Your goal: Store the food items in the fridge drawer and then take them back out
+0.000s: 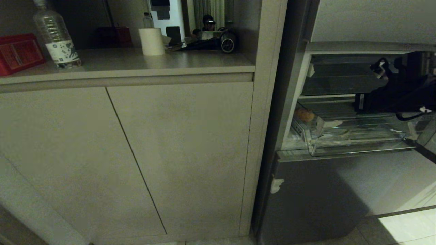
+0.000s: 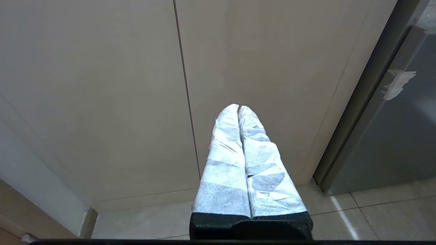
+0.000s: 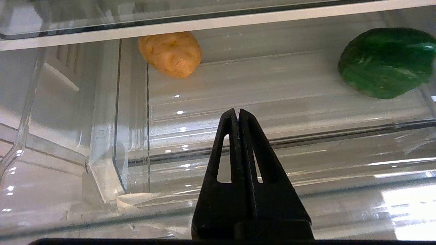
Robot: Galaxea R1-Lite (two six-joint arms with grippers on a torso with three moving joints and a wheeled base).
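The clear fridge drawer (image 1: 357,147) stands pulled out of the open fridge, and its ribbed floor (image 3: 272,88) shows in the right wrist view. Two food items lie inside, near the back. The brownish-orange one (image 3: 170,54) (image 1: 304,115) is in one rear corner and the glossy dark green one (image 3: 385,63) is toward the other side. My right gripper (image 3: 237,110) is shut and empty at the drawer's front lip, short of both items and pointing between them. My left gripper (image 2: 238,107), with white-wrapped fingers, is shut and empty, parked low facing the cabinet doors.
A glass shelf (image 3: 204,23) lies close above the drawer. Left of the fridge, beige cabinet doors (image 1: 170,153) carry a counter with a water bottle (image 1: 56,37), a white roll (image 1: 151,41) and a red box (image 1: 18,51). The grey lower fridge front (image 1: 323,197) bears a tape scrap (image 1: 276,184).
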